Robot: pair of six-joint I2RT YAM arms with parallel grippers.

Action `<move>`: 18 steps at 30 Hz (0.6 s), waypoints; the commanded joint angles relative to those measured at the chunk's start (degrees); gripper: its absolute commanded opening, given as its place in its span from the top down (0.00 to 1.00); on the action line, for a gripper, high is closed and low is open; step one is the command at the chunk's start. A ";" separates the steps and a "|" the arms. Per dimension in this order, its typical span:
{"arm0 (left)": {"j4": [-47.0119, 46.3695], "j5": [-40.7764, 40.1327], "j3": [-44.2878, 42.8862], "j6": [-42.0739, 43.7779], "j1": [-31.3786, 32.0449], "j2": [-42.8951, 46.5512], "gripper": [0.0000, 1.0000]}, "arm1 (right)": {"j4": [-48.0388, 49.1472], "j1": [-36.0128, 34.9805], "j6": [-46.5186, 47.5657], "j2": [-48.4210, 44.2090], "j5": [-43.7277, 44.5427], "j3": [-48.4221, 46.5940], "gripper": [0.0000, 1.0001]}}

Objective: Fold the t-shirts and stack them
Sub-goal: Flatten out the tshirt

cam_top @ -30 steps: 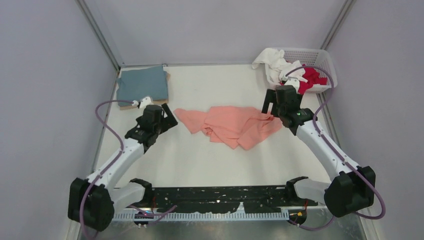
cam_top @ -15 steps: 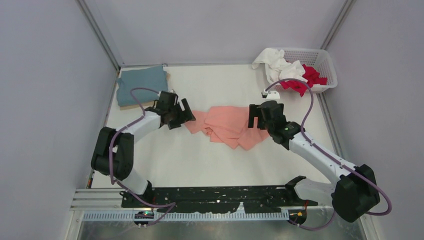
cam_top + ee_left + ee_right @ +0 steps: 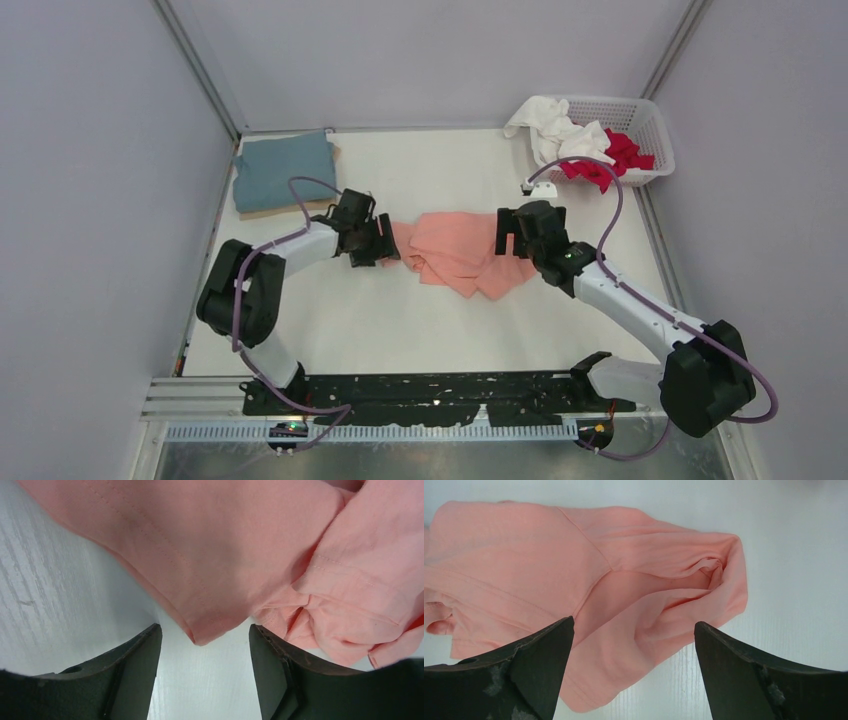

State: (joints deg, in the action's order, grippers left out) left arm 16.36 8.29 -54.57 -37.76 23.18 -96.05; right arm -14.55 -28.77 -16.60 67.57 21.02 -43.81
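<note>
A crumpled salmon-pink t-shirt (image 3: pixel 455 250) lies in the middle of the table. My left gripper (image 3: pixel 385 243) is open at its left end; in the left wrist view a hemmed corner of the shirt (image 3: pixel 202 635) points into the gap between the fingers (image 3: pixel 135 660). My right gripper (image 3: pixel 512 232) is open over the shirt's right end; in the right wrist view the bunched cloth (image 3: pixel 634 630) lies between the fingers (image 3: pixel 539 655). A folded teal-blue t-shirt (image 3: pixel 283 169) lies at the back left, a tan one's edge (image 3: pixel 262 210) under it. White (image 3: pixel 555 130) and red (image 3: pixel 612 160) shirts fill the basket.
A white lattice basket (image 3: pixel 645 120) stands at the back right corner. Grey walls close in the table on the left, back and right. A black rail (image 3: pixel 430 395) with the arm bases runs along the near edge.
My left arm has swung from the left side in to the pink shirt's left end. My right gripper has come forward and left, from by the basket to over the shirt's right end.
</note>
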 commanded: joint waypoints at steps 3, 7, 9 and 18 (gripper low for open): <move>2.29 -0.10 -3.84 2.21 1.04 -3.78 0.37 | 2.86 0.03 0.16 0.12 2.15 -0.26 0.05; 4.42 -2.27 -6.50 3.30 2.58 -5.12 0.44 | 2.97 0.03 0.25 -0.17 2.70 0.35 0.05; 5.75 -3.97 -7.44 3.90 3.73 -5.69 0.49 | 2.95 0.01 0.31 -0.38 3.38 0.61 0.05; 10.65 -11.91 -8.66 5.39 7.05 -6.31 0.55 | 3.33 0.04 0.21 0.43 3.71 0.84 0.05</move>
State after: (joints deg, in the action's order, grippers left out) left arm 22.31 1.54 -61.76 -34.02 28.80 -101.49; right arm -13.69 -28.77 -16.56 67.57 22.96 -42.78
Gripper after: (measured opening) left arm 0.458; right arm 0.952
